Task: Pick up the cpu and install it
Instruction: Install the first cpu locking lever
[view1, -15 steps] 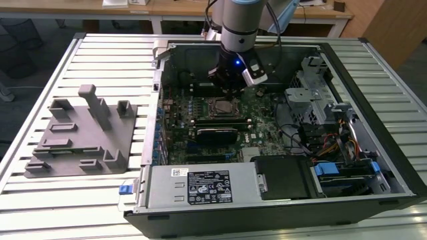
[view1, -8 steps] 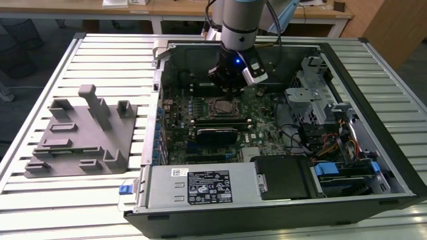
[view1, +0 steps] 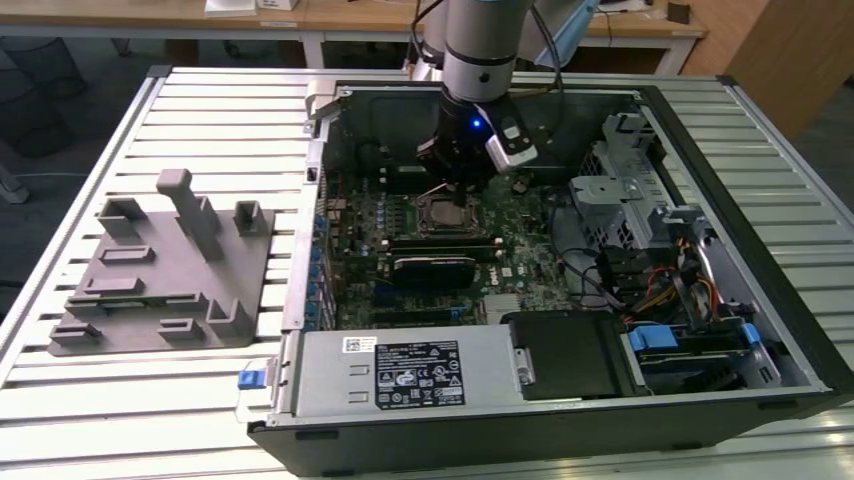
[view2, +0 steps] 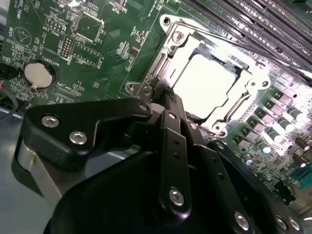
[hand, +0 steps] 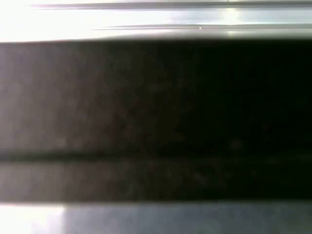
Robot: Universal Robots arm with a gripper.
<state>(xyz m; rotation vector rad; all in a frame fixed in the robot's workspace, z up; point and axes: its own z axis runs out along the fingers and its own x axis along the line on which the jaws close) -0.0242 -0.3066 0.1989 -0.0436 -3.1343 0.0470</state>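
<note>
In the second wrist view the cpu (view2: 209, 85) shows as a bright, pale square lying flat inside the metal-framed socket (view2: 168, 29) on the green motherboard (view2: 97, 53). My gripper (view2: 163, 96) has its black fingers pressed together with nothing between them, and their tips sit at the socket's edge, just beside the cpu. In the exterior view the gripper (view1: 457, 192) hangs straight down over the socket (view1: 441, 214) in the middle of the open computer case (view1: 747, 150).
A grey fixture block (view1: 160, 270) with upright posts stands on the slatted table at the exterior view's left. Inside the case are a silver power supply (view1: 400, 375), drive bays and cables (view1: 654, 290), and memory slots (view2: 253, 19) next to the socket.
</note>
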